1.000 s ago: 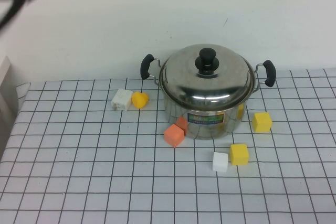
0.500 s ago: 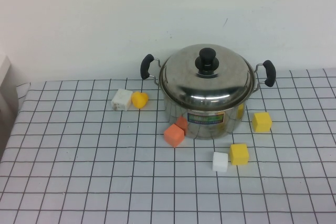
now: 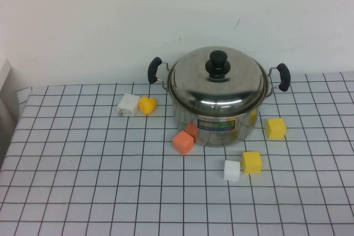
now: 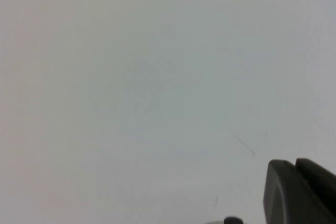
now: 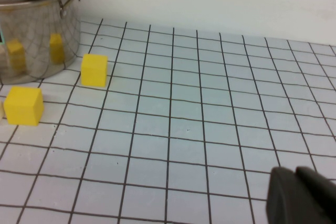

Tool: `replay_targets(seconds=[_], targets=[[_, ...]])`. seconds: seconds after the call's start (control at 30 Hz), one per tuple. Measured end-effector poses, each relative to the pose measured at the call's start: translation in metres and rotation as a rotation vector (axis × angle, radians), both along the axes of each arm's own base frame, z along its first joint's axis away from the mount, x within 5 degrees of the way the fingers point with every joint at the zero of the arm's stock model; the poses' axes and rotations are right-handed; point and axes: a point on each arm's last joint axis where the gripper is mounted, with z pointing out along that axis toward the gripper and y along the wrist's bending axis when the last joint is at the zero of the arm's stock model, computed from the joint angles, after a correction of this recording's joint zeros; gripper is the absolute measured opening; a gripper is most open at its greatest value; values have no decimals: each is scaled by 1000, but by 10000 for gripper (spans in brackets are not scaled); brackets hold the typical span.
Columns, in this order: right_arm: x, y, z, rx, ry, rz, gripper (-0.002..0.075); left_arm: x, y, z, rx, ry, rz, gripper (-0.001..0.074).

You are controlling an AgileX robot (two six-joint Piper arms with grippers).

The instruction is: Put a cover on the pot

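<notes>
Right gripper (image 5: 302, 195): you see only a dark corner of it in its wrist view, low over the checked cloth (image 3: 83, 181); its jaws are shut on nothing. Left gripper (image 4: 299, 190) faces blank wall (image 3: 110, 20), also shut on nothing. Pot (image 3: 218, 111) sits mid-table near the wall, lid (image 3: 217, 81) seated level. Your right arm looks nearer. Foam blocks ring the pot; little else crowds it.

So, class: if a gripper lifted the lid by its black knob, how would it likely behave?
The lid is polished steel, so probably rigid and slippery on its dome. The knob sits central, so it should hang fairly level. Neither the left gripper nor the right gripper appears in the high view.
</notes>
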Motion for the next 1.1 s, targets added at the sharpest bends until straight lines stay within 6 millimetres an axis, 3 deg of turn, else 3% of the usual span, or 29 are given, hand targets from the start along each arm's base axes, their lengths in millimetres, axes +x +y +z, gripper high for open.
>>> replay_targets(seconds=[0.37,0.6,0.73,0.93,1.1], targets=[[0,0,0,0,0,0,9,4,16,3,-260,32,95,0],[0,0,0,0,0,0,9,13,22,-13,-173,13,219,0],[0,0,0,0,0,0,9,20,30,-35,-99,128,336,0],[0,0,0,0,0,0,9,16,33,-93,-149,588,376,0],[0,0,0,0,0,0,9,21,28,-129,-172,616,328,0]])
